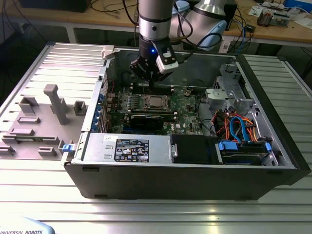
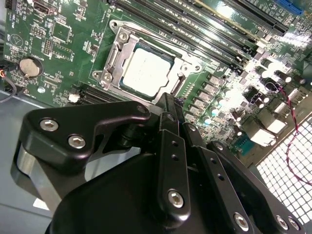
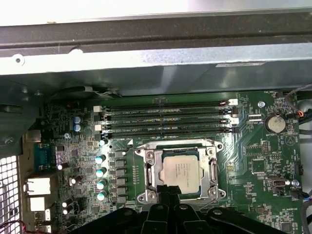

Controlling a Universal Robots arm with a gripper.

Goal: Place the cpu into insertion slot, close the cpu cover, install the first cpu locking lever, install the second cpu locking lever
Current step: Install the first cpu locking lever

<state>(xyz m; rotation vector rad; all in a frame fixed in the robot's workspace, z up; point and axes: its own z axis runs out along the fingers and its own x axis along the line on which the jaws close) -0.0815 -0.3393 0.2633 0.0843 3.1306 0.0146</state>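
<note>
My end effector (image 2: pixel 168 101), all black links and screw heads, sat closest to the lens in both wrist views. Its fingers were drawn together at the tips, and I saw nothing between them. Just beyond those tips lay the socket. The cpu (image 3: pixel 180 170) sat in it, silvery top up, and the cover (image 3: pixel 212 168) appeared to lie down around it, framing the chip in its window. In the exterior view I hung low inside the open case (image 1: pixel 195 180), over the board (image 1: pixel 187 100).

I judged the margin thin. A drop too far or slightly off line could have driven my tips onto the chip's top or the cover's thin frame and scratched or bent them. A sideways slip could have carried me into the memory slots (image 3: pixel 165 117) on the socket's far side, or into the capacitors (image 3: pixel 100 171) beside it. If the cover was not truly flat, pressing on it might have loaded the chip unevenly.

My own fingers hid the socket edge nearest me. I could not tell whether my tips touched anything there. I could not make out whether either of the levers was hooked, or whether the chip sat fully level.
</note>
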